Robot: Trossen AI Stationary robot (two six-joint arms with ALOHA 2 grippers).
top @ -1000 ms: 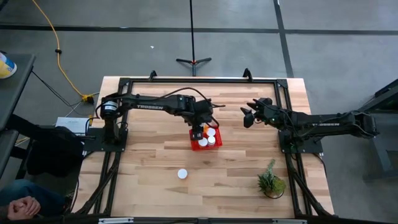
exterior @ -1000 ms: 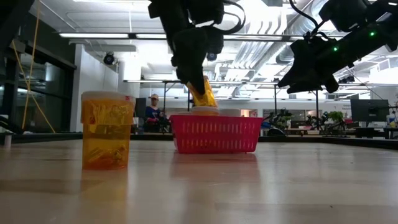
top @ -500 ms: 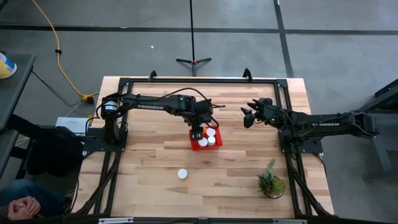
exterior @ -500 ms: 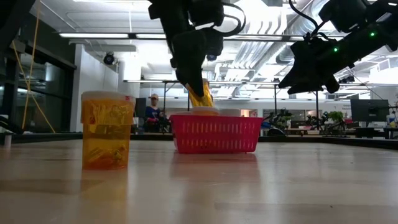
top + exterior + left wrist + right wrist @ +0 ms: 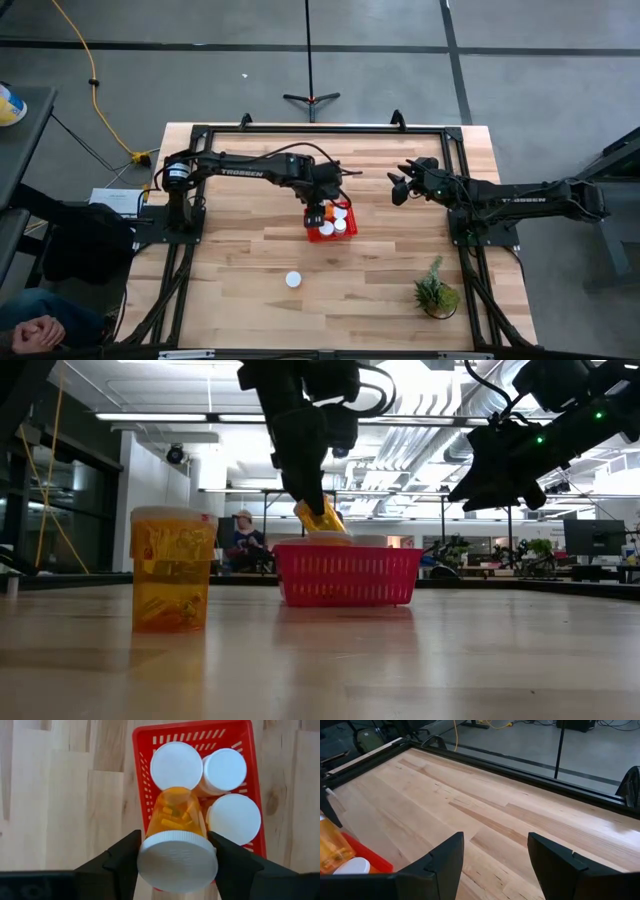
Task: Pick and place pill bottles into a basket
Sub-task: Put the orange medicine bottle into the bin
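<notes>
A red basket (image 5: pixel 142 780) sits mid-table with three white-capped pill bottles upright in it (image 5: pixel 176 765), (image 5: pixel 224 768), (image 5: pixel 234 818). My left gripper (image 5: pixel 318 212) hangs over the basket's near left part, shut on another orange pill bottle (image 5: pixel 175 817), which shows tilted above the basket rim in the low view (image 5: pixel 320 517). One more pill bottle (image 5: pixel 293 280) stands on its base on the wood nearer the front edge, and looms large in the low view (image 5: pixel 172 570). My right gripper (image 5: pixel 400 188) hovers open to the right of the basket, holding nothing. My left gripper pinches the bottle at its white cap (image 5: pixel 146 851), one finger on each side of the cap's rim. The fingers come steeply from above. The bottle hangs tilted, cap up, with its orange bottom (image 5: pixel 172 800) over the basket; whether it rests on the bottles inside, I cannot tell.
A small green potted plant (image 5: pixel 436 293) stands near the front right corner. A black frame (image 5: pixel 320 128) borders the tabletop. Bare wood lies left of and in front of the basket (image 5: pixel 240 250). A person sits in the room behind (image 5: pixel 243 538).
The held bottle has tipped further over above the basket, its cap end swinging lower toward the left in the low view. Both arms have stayed where they were.
</notes>
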